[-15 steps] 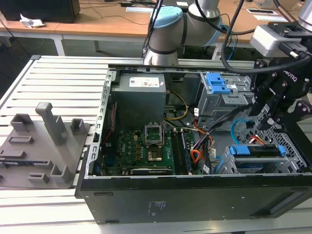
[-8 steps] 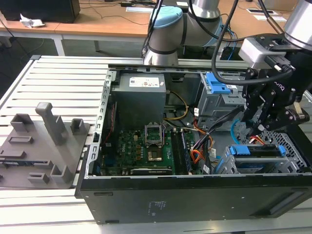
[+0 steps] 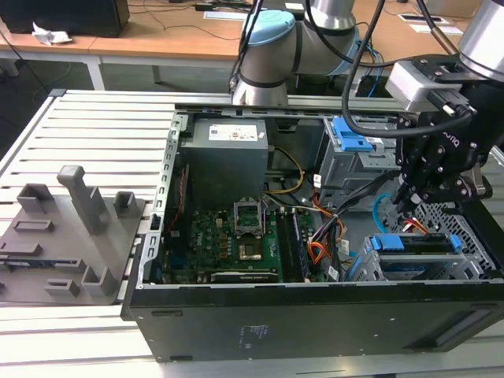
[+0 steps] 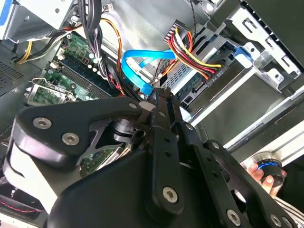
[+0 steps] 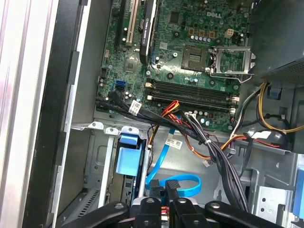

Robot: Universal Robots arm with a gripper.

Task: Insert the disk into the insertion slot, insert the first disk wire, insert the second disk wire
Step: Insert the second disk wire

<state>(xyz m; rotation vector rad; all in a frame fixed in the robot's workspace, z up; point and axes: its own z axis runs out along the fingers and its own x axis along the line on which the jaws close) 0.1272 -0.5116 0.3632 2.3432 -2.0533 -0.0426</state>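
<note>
Open computer case (image 3: 315, 315) on slatted table (image 3: 87, 134): one disk (image 3: 413, 246) seated in insertion slot (image 3: 370, 268). Gripper (image 4: 161, 97) pinched shut on one second disk wire (image 4: 142, 64) just above it, cables crowding close.

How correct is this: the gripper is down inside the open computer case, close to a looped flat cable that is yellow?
One detail is wrong. The looped flat cable close to the gripper is light blue, not yellow, as the first wrist view shows. The rest stands: the gripper is down inside the open computer case.
</note>
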